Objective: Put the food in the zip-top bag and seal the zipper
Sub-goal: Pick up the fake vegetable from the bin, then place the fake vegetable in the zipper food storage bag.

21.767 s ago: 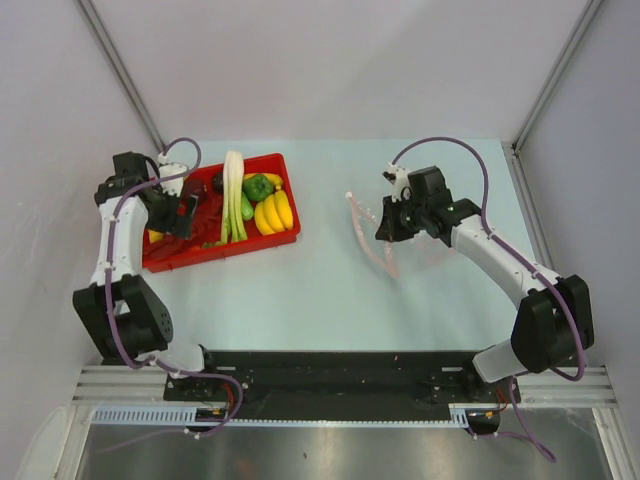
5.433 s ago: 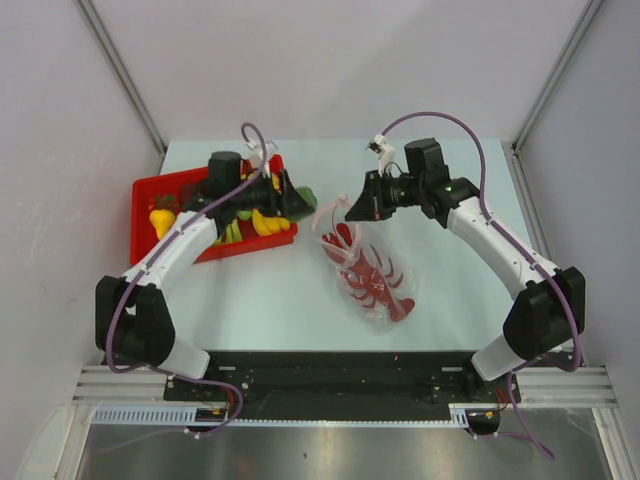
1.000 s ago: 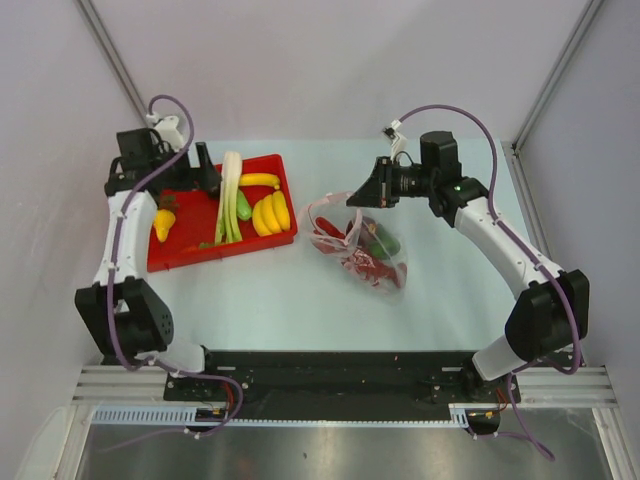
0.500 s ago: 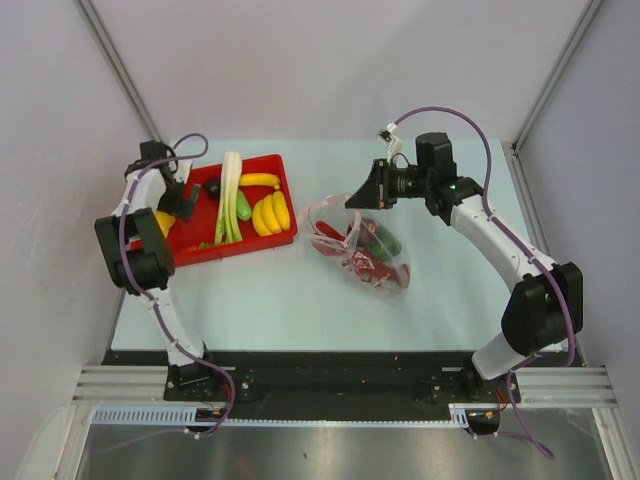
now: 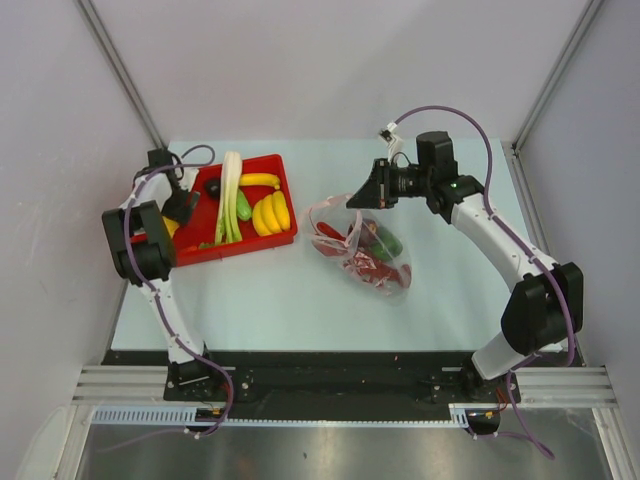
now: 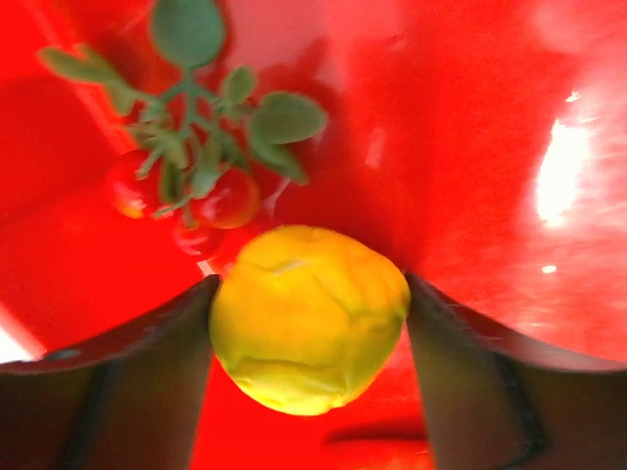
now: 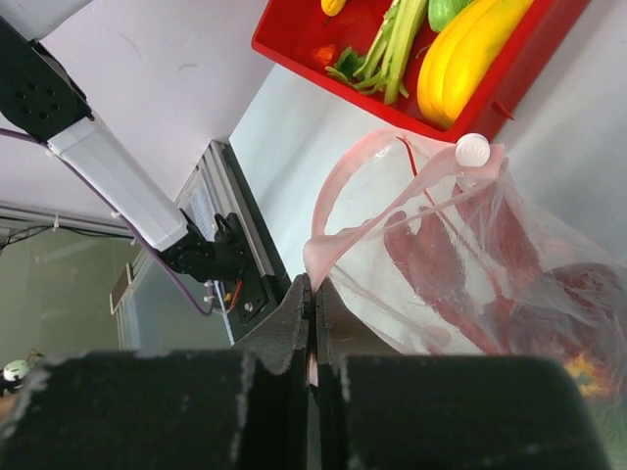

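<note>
My left gripper (image 5: 178, 208) is down in the left part of the red tray (image 5: 192, 252). Its jaws stand on both sides of the yellow pear (image 6: 309, 318) and touch it. The pear shows as a yellow bit under the gripper in the top view (image 5: 170, 226). My right gripper (image 5: 362, 197) is shut on the pink rim of the clear zip-top bag (image 5: 368, 255) and holds its mouth up and open (image 7: 313, 294). The red lobster (image 7: 436, 257) and the green pepper (image 5: 384, 241) lie inside the bag. The zipper (image 7: 358, 166) carries a white slider (image 7: 472, 149).
The tray also holds the white-green leek (image 5: 232, 195), yellow bananas (image 5: 271, 212), a dark round fruit (image 5: 212, 187) and a sprig of small red tomatoes with green leaves (image 6: 201, 186). The bag lies just right of the tray on the pale table (image 5: 300, 290).
My left gripper has come down onto the pear. My right gripper keeps holding the bag's rim in almost the same place.
</note>
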Robot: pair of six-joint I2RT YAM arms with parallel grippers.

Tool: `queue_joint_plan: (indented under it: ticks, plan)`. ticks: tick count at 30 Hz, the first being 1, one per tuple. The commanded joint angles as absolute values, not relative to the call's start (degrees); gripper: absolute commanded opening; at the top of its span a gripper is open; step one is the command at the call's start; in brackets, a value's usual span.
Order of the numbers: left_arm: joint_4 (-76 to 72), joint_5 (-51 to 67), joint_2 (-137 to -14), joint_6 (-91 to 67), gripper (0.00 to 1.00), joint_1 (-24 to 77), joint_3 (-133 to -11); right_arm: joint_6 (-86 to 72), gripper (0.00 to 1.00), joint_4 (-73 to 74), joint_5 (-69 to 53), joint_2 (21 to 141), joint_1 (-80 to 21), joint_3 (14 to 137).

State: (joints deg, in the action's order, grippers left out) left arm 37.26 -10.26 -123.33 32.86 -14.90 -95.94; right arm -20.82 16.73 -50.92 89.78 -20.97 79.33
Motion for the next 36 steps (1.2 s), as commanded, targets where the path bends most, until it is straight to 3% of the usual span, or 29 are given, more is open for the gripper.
queue_joint_plan:
  ticks: [1, 4, 11, 15, 17, 18, 22, 28, 32, 34, 36]
  plan:
    - [38.9, -1.5, -117.9, 30.6, 0.61, -15.1, -94.0, -19.8, 0.00, 16.9, -52.1, 90.4, -20.7, 82.6]
    - [40.7, 5.9, -111.3, 26.4, 0.47, -15.2, -93.7, -19.8, 0.00, 17.0, -52.0, 90.4, -20.8, 82.7]
    - [37.1, 37.1, -91.6, 10.4, 0.45, -11.1, -87.5, -20.7, 0.00, 16.6, -52.2, 90.4, -21.1, 82.5]
    - [17.7, 45.1, -82.5, -1.6, 0.45, -2.9, -76.5, -22.2, 0.00, 15.0, -52.5, 90.5, -21.4, 82.5]
    - [6.6, 45.7, -77.7, -12.8, 0.45, 3.2, -67.0, -24.6, 0.00, 13.1, -52.5, 90.7, -21.4, 82.1]
    - [-6.2, 43.7, -76.5, -16.4, 0.46, 5.3, -63.9, -25.3, 0.00, 12.4, -52.5, 90.8, -21.5, 81.9]
    - [-23.2, 34.4, -75.3, -25.8, 0.47, 18.3, -55.6, -27.1, 0.00, 10.6, -52.4, 91.0, -21.8, 81.7]
    - [-26.6, 25.3, -80.2, -28.6, 0.49, 29.3, -52.7, -28.9, 0.00, 8.3, -53.6, 90.5, -22.0, 81.4]
    - [-25.2, 28.2, -82.8, -27.5, 0.50, 31.4, -53.4, -29.5, 0.00, 7.2, -53.5, 89.6, -21.9, 80.2]
    - [-18.8, 33.1, -85.5, -24.6, 0.62, 31.6, -58.3, -30.0, 0.00, 6.5, -53.4, 89.4, -21.8, 80.0]
    - [-6.6, 35.5, -86.9, -19.5, 0.83, 31.6, -61.8, -30.0, 0.00, 6.2, -53.3, 89.3, -21.6, 80.1]
